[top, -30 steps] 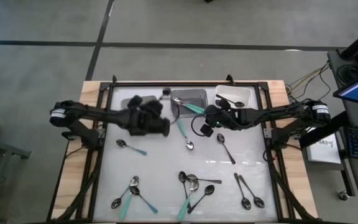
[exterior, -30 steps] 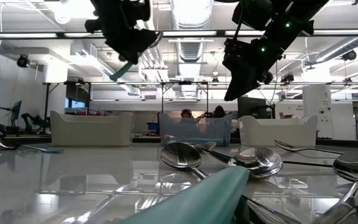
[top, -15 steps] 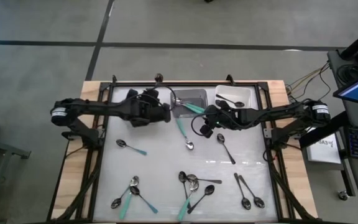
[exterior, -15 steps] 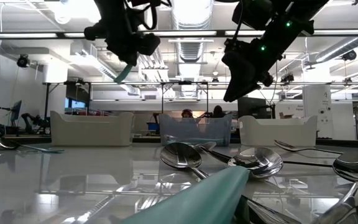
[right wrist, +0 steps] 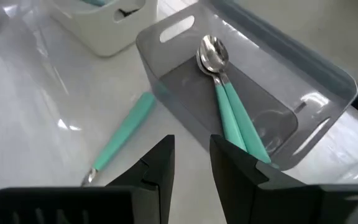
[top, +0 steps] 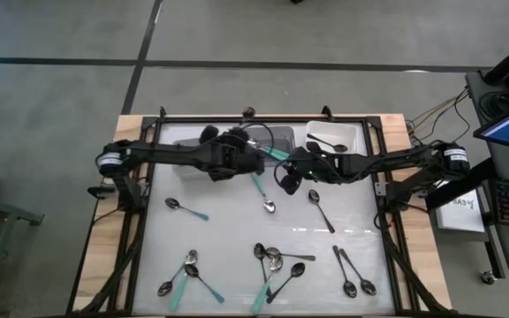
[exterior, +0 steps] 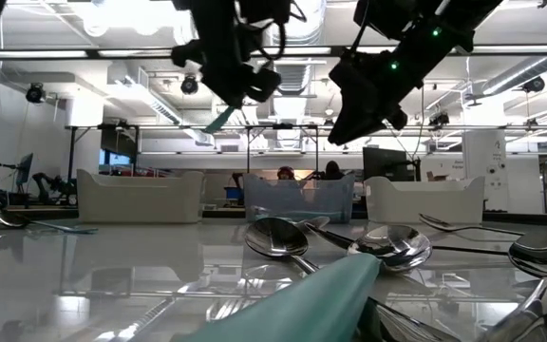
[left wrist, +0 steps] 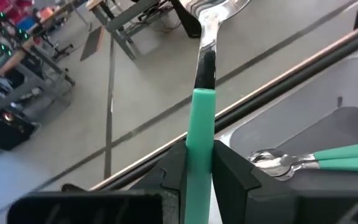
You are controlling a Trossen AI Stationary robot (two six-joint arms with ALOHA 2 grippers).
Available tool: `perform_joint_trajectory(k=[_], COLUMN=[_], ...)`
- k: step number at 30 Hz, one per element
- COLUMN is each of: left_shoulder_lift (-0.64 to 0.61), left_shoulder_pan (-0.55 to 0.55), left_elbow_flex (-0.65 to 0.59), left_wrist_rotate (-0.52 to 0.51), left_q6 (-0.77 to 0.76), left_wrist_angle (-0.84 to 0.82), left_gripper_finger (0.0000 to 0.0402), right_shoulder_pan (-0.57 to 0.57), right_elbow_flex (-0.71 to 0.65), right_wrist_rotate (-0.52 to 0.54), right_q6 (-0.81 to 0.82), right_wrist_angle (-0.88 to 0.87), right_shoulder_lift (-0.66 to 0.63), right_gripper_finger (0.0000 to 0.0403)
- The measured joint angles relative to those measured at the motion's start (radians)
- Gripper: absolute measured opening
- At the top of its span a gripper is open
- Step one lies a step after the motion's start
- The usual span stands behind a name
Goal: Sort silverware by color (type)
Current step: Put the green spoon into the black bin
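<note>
A teal-handled spoon (left wrist: 201,121) is clamped between the fingers of the left gripper (left wrist: 199,163), its handle pinched low and its shiny bowl pointing away from the wrist. In the high view this gripper (top: 253,159) sits at the near edge of the grey middle bin (top: 283,134), the left arm stretched flat across the back of the counter (top: 237,231) from the left side. In the low view the arm hangs high with the teal handle (exterior: 221,119) slanting down below it.

Inside the grey bin (right wrist: 291,118) lie two teal-handled spoons (right wrist: 225,102) side by side, bowls together. Another teal-handled spoon (right wrist: 120,137) lies on the counter just outside that bin's wall.

The right gripper (right wrist: 191,163) has its fingers apart and holds nothing; it hovers above the counter just beside the grey bin. From above, this gripper (top: 288,177) is near the left one, the right arm reaching in level from the right side past the white bin (top: 347,132), which holds a black spoon (top: 325,142).

The remaining spoons are scattered over the counter: a cluster (top: 277,262) near the front middle, some (top: 184,269) front left and a black pair (top: 352,274) front right.
</note>
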Motion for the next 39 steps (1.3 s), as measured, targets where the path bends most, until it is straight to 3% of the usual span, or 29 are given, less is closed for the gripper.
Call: perform_joint_trajectory(k=[4,8,16,20,23,28,33,36,39], left_shoulder_lift=[0.076,0.102,0.047,0.006,-0.026,-0.045,-0.111,-0.173,-0.245], left_shoulder_pan=[-0.018,-0.057,-0.141,-0.160,-0.159,-0.140,-0.116,-0.104,-0.093], left_elbow_flex=[0.057,0.040,-0.096,-0.124,-0.141,-0.186,-0.308,-0.415,-0.534], left_wrist_rotate=[-0.070,-0.069,-0.050,-0.036,0.029,0.269,0.481,0.486,0.493], left_q6=[0.038,0.030,-0.059,0.028,0.211,0.458,0.488,0.468,0.464], left_wrist_angle=[-0.012,-0.043,-0.009,0.130,0.335,0.609,0.771,0.872,1.052], left_gripper_finger=[0.0036,0.0036,0.0036,0.0036,0.0036,0.0036,0.0036,0.0036,0.0036], right_shoulder_pan=[-0.001,0.000,-0.015,-0.062,-0.115,-0.195,-0.266,-0.320,-0.350], right_elbow_flex=[0.000,0.000,0.000,0.000,0.000,0.000,-0.036,-0.106,-0.206], right_wrist_rotate=[-0.063,-0.133,-0.156,-0.154,-0.154,-0.163,-0.406,-0.573,-0.761], right_q6=[-0.045,-0.104,-0.281,-0.296,-0.259,-0.240,-0.327,-0.335,-0.249], right_wrist_angle=[-0.008,-0.022,-0.006,0.024,0.059,0.071,0.108,0.225,0.497], right_shoulder_lift=[0.000,-0.002,-0.006,-0.003,-0.001,-0.001,-0.001,-0.001,-0.001], right_gripper_finger=[0.0093,0.0093,0.0093,0.0093,0.0093,0.0093,0.0093,0.0093,0.0093])
